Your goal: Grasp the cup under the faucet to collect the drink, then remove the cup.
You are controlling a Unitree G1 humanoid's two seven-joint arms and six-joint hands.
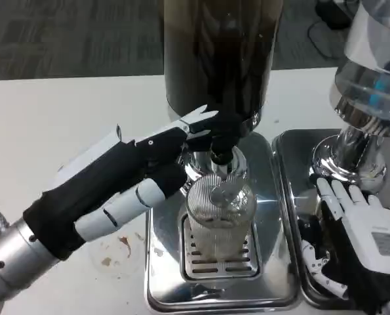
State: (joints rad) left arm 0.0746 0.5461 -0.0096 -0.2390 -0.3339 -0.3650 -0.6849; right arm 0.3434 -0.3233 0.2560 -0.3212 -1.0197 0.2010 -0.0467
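Left hand (139, 180) beside ribbed clear cup (220, 220) — chrome tray (162, 262).

Just beyond our right hand (372, 236) we see a second dispenser (372, 79) on its chrome tray (293, 197); below our left hand (126, 187), brown stains (119, 249) mark the white table (50, 125).

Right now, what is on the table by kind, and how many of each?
Drink dispensers: 2, dark one and clear one
Steel drip trays: 2, and
Ribbed clear cup: 1
Total: 5
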